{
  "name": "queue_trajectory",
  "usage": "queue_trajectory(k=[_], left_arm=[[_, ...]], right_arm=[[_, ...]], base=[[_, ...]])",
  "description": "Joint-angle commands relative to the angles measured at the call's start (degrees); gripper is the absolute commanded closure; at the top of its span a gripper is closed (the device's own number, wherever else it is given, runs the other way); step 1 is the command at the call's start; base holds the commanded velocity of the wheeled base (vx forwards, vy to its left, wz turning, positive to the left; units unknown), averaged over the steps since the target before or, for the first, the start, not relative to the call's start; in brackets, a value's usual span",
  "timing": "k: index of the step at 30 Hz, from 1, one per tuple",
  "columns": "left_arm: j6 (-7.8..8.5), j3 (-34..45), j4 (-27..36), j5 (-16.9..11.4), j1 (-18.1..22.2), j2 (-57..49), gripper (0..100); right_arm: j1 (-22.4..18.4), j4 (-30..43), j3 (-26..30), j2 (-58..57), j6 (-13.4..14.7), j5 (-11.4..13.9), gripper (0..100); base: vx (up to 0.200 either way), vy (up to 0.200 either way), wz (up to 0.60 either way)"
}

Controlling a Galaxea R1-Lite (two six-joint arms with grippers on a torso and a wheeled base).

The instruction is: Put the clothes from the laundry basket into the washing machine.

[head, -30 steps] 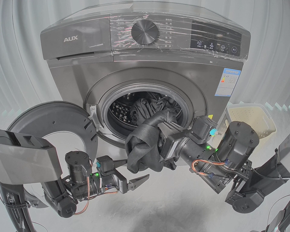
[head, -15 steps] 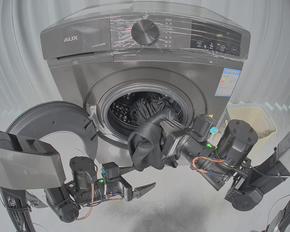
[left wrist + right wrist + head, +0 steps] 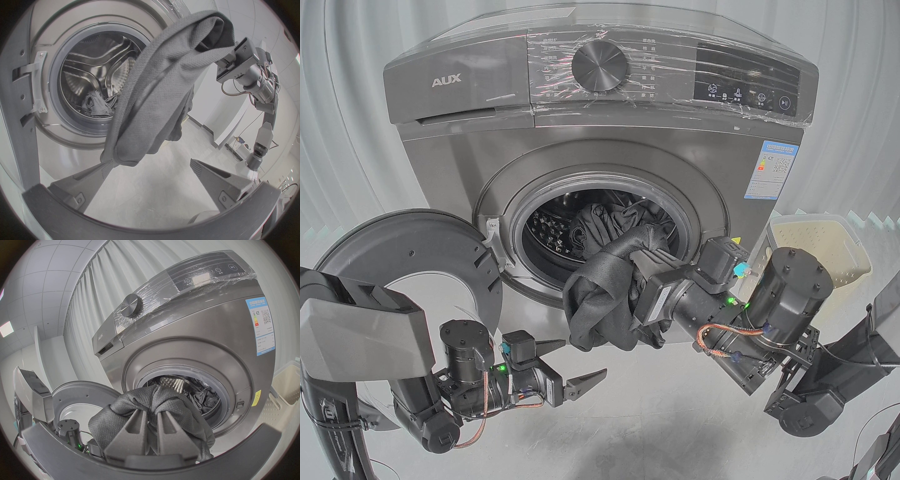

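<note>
The washing machine carries a brand logo on its detergent drawer. A blue and white sticker with a coloured scale and a square code sits on the front panel, right of the opening. A small yellow sticker sits lower down near the opening's rim. The print on these labels is too small to make out. Clear plastic film covers the dial and the dark touch panel with its row of icons.

The right gripper has its fingers pressed together on a dark garment. It holds the top of the garment at the mouth of the drum, while the rest hangs outside, down over the lower rim. More dark clothes lie inside the drum.

The left gripper is low in front of the machine with its fingers spread, one fingertip just beside the garment's bottom edge. Contact cannot be told.

The round door stands swung open on the left. The cream laundry basket stands to the right of the machine, behind the right arm.
</note>
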Motion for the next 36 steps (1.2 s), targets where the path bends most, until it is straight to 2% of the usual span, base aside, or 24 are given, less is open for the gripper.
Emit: queue_trajectory(k=[1,32,36], left_arm=[[0.01,0.5,0.0,0.1,1.2,-0.7,0],[-0.08,-7.1,0.0,-0.5,0.9,3.4,0],[-0.61,-7.0,0.0,-0.6,-0.7,2.7,0]], right_arm=[[0.0,0.0,0.0,0.1,0.0,-0.1,100],[0.9,0.0,-0.1,0.3,0.0,-0.1,100],[0.6,0.2,-0.6,0.3,0.0,-0.1,100]], base=[[0.0,0.0,0.0],[0.0,0.0,0.0],[0.0,0.0,0.0]])
